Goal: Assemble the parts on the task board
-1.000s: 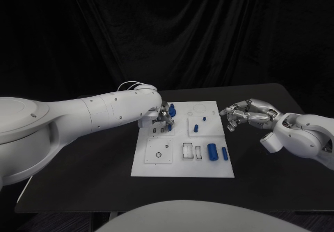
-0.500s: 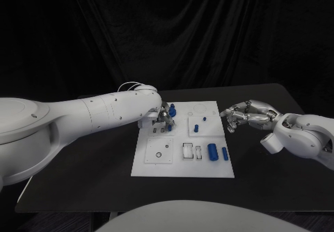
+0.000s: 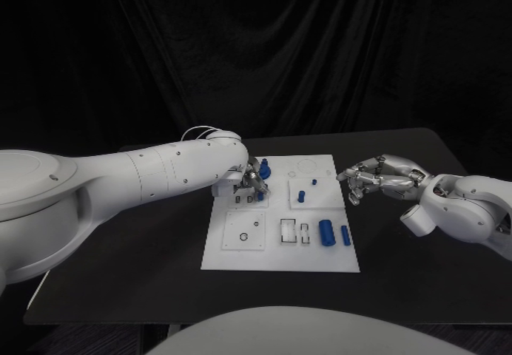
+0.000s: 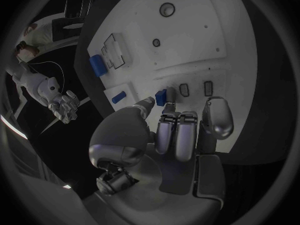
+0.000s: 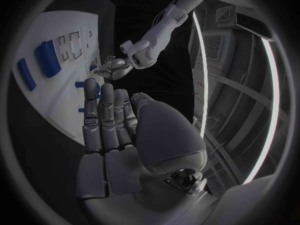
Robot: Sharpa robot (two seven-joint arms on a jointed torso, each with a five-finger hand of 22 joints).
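Item: flat white rectangular task board [image 3: 280, 251], lying in the middle of the black table [image 3: 405, 281], long side running away from me.

Item: small blue pegs and cylinders on the board. One upright blue peg [image 3: 265, 167] stands at the far left corner. One short blue peg [image 3: 301, 197] stands near the middle. Two larger blue cylinders [image 3: 325, 231] lie side by side at the near right, next to a row of rectangular slots [image 3: 288, 231]. A round hole [image 3: 243, 237] sits in the near left panel.

Item: my left hand [image 3: 250, 184], over the far left part of the board. In the left wrist view my fingertips [image 4: 177, 119] hover beside a small blue piece [image 4: 161, 96] near the slots; my thumb is close to it. I cannot tell whether I hold it or am only near it.

Item: my right hand [image 3: 374, 177], just off the board's right edge, above the table. Fingers half curled and close together, nothing in them; the right wrist view shows the palm [image 5: 156, 135] bare.
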